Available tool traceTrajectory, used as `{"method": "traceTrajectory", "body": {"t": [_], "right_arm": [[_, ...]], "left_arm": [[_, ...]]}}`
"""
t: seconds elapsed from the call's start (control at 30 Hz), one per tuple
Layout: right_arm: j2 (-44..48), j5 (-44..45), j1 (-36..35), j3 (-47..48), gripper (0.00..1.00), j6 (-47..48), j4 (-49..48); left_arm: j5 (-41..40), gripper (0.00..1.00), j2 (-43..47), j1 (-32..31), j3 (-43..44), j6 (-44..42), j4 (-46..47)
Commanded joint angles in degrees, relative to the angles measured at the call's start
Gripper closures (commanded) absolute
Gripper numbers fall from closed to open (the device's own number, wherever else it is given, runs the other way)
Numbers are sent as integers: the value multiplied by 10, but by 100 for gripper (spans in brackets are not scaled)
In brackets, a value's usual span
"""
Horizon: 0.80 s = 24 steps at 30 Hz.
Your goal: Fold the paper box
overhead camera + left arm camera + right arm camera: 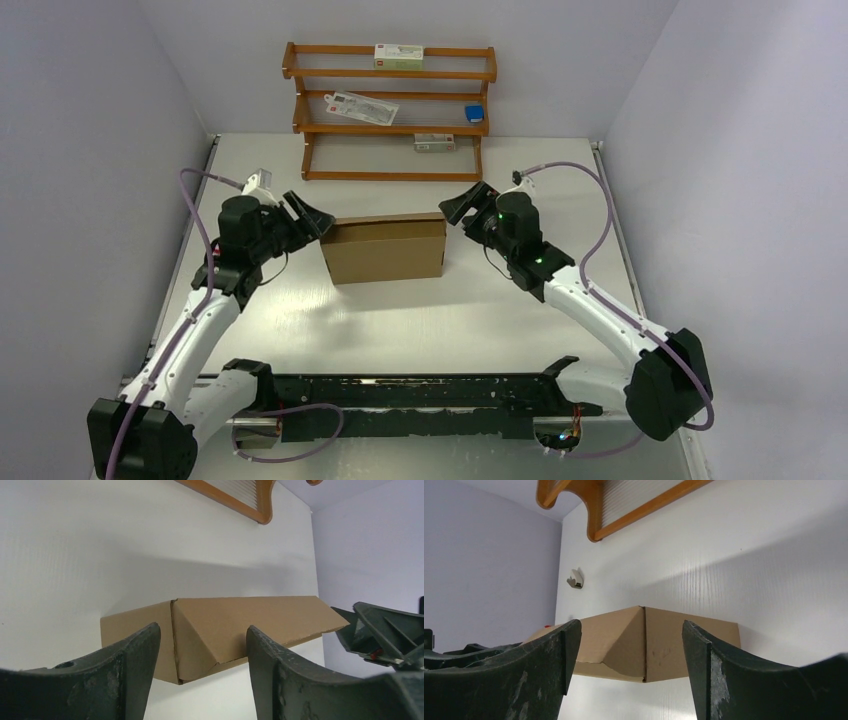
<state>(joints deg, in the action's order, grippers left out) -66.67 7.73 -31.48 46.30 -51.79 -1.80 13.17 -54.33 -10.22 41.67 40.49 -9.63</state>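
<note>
**Top view**
- One paper box [385,250]: plain brown corrugated cardboard, folded into a shallow rectangular block. It lies mid-worktop, nearer the far edge.
- One worktop [420,325]: pale and glossy.
- Two arms with white links and black joints.
  - The left gripper [312,218] is just beside the box's left end.
  - The right gripper [460,205] is just beside its right end.
  - Whether either touches the box cannot be told.
- One wooden rack [390,110]: orange-brown and open-shelved, at the far edge. It bears four small items.

**Left wrist view**
- Two left fingers [125,672]: dark, curved and rough-surfaced. They are spread wide with nothing pinched.
- The box lies beyond them. Its near end shows one vertical fold and one slanting crease.

**Right wrist view**
- Two right fingers [724,680] of the same make, also spread wide and gripping nothing.
- The box's other end lies beyond them, with one upright corner fold and one slanted flap edge.
</note>
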Motion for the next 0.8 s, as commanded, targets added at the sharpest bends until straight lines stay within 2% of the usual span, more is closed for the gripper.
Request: {"method": "traceTrajectory", "body": {"t": [0.0,0.13,0.27,0.77], "right_arm": [[-15,-39,9,-24,23,-21,-47],[-19,-56,10,-40,27,-23,-55],[-12,-65,11,-62,35,-19,-68],[-1,-106,11,-132,47,-6,-137]], "left_arm": [[22,35,13,11,-31,25,46],[34,49,9,12,-47,24,51],[39,55,16,13,-68,31,59],[34,56,41,15,-137,29,59]]}}
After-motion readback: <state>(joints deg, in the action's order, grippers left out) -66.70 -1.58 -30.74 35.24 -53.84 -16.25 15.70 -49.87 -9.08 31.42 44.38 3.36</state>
